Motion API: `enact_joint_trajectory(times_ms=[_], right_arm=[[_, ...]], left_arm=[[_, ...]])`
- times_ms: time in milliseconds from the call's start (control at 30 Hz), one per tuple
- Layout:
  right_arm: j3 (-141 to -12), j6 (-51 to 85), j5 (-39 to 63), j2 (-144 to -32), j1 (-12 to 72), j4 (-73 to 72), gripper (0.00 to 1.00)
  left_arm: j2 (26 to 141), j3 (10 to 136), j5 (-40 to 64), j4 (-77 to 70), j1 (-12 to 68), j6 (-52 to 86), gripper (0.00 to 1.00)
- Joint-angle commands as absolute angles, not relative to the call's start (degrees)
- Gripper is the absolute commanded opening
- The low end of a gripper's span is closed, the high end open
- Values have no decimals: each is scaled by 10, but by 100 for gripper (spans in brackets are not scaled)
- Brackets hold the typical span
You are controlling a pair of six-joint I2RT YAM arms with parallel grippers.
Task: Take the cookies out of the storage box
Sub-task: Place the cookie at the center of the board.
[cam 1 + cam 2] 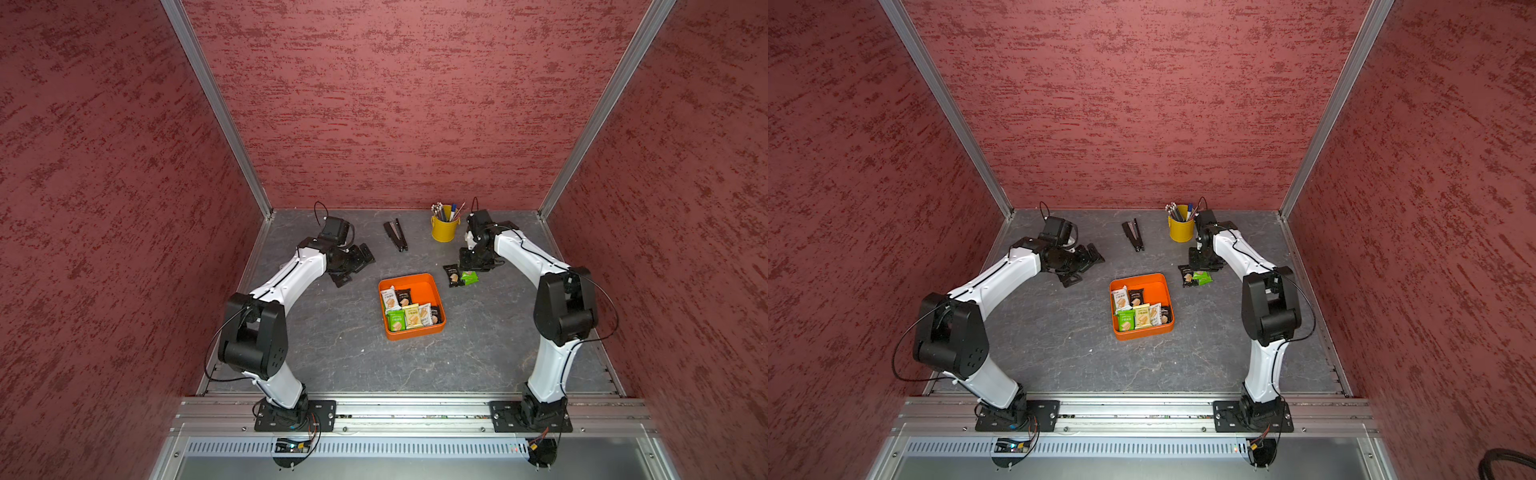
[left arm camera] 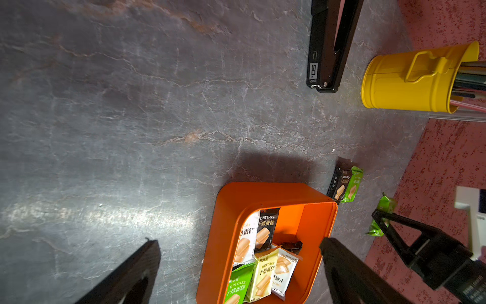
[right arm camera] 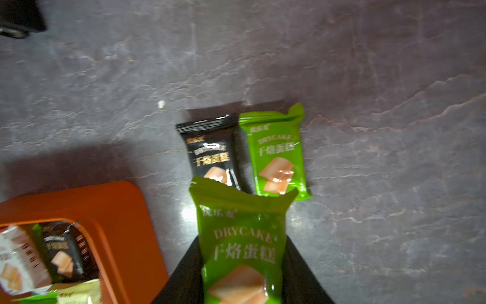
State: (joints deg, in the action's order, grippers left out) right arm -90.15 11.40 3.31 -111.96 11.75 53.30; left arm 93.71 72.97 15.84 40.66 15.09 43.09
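Both arms reach from the near rail out over the dark table (image 1: 332,357), elbows raised. The left arm (image 1: 291,274) stretches toward the far left, and the left gripper (image 1: 356,266) hangs low over bare table with its jaws spread wide and nothing between them. The right arm (image 1: 523,253) bends in toward the far right, wrist pointing down, just beside the box's far right corner.

The box (image 1: 415,333), orange and shallow, sits mid-table. Several packets (image 1: 405,311) in white, black, green and pale yellow lie crowded along its near and left sides. The far right part of its floor is bare.

The right gripper (image 3: 240,251) is clamped on a green packet (image 3: 240,231), which sticks out past the fingertips. Past it, a black packet (image 3: 213,155) and a second green one (image 3: 276,158) lie flat on the table side by side, touching, outside the box.
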Motion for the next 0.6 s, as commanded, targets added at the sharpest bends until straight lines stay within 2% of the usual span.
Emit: enact_joint_trajectory(times_ms=[0, 567], right_arm=[[-914, 101, 22, -1141, 86, 509, 37], [-969, 78, -6, -1228, 31, 482, 39]], left_arm=[[911, 721, 132, 418, 157, 443, 100], [854, 678, 93, 432, 165, 469, 100]])
